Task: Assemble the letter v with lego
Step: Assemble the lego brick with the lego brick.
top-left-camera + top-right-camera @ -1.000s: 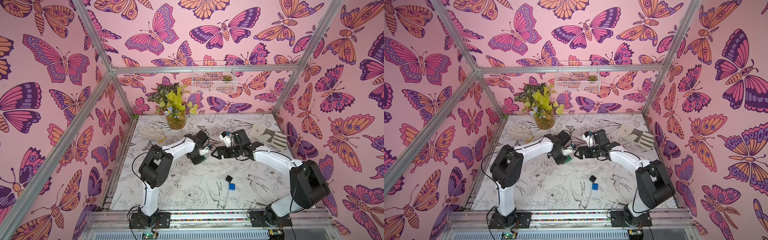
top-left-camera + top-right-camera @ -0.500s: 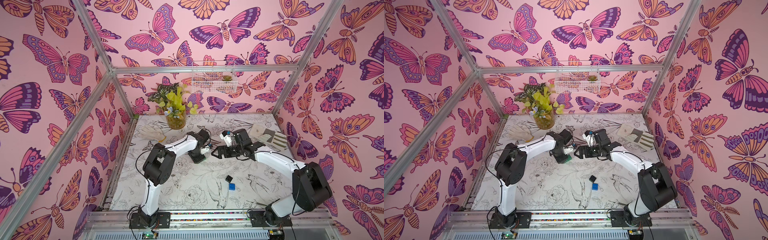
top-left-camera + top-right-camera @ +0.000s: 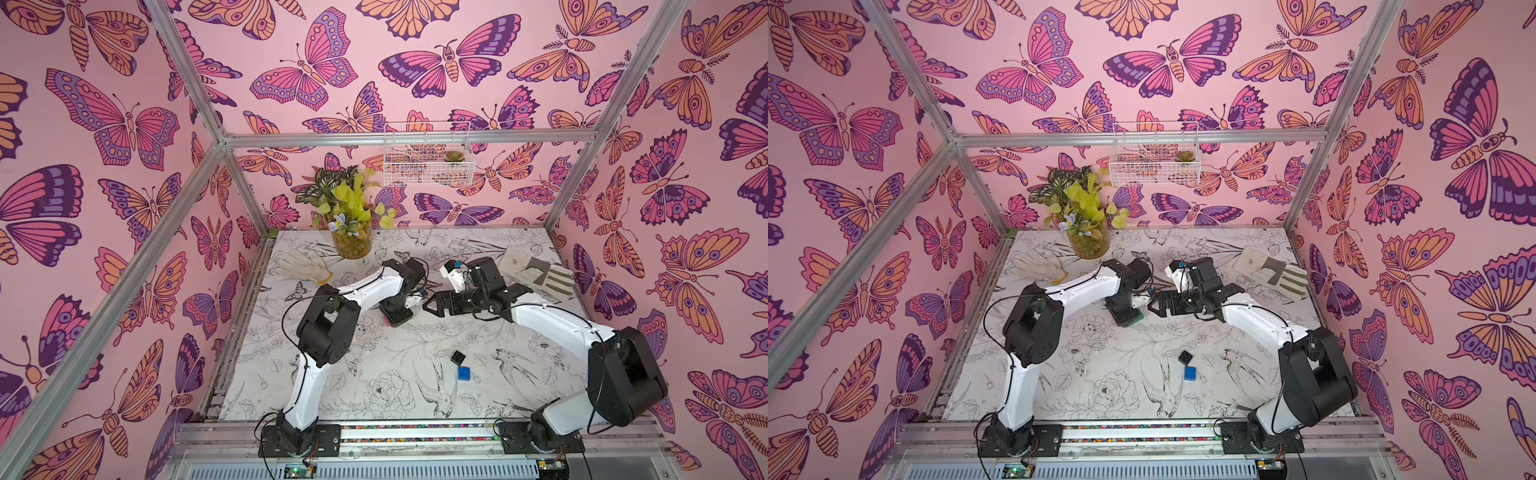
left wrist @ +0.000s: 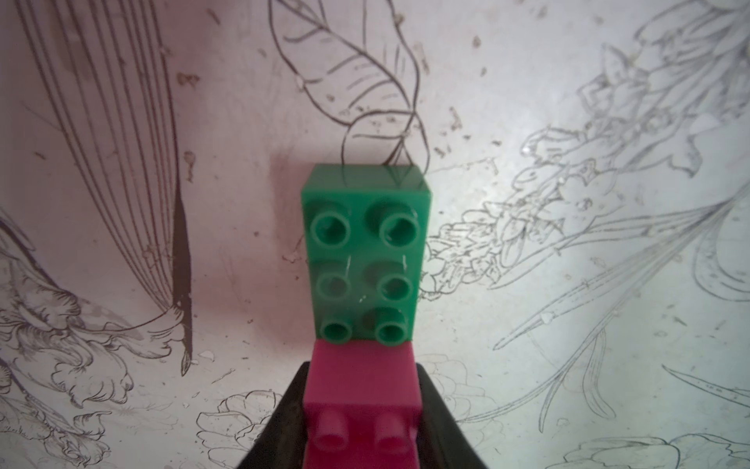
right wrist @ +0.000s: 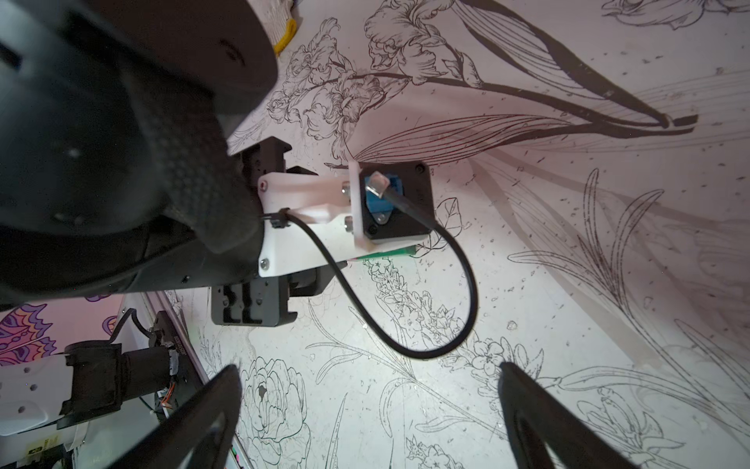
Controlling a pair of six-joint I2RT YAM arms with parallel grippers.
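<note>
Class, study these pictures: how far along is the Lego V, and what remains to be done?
Done: a pink brick sits on one end of the green brick. In hand: the left gripper is shut on that pink brick; the right gripper is open, empty. Remaining: the black brick and blue brick lie loose.

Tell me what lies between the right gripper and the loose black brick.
Only bare flower-printed table: both top views show nothing between the right gripper and the black brick.

One green brick, one pink brick visible, one black brick, one blue brick, two gloves
</note>
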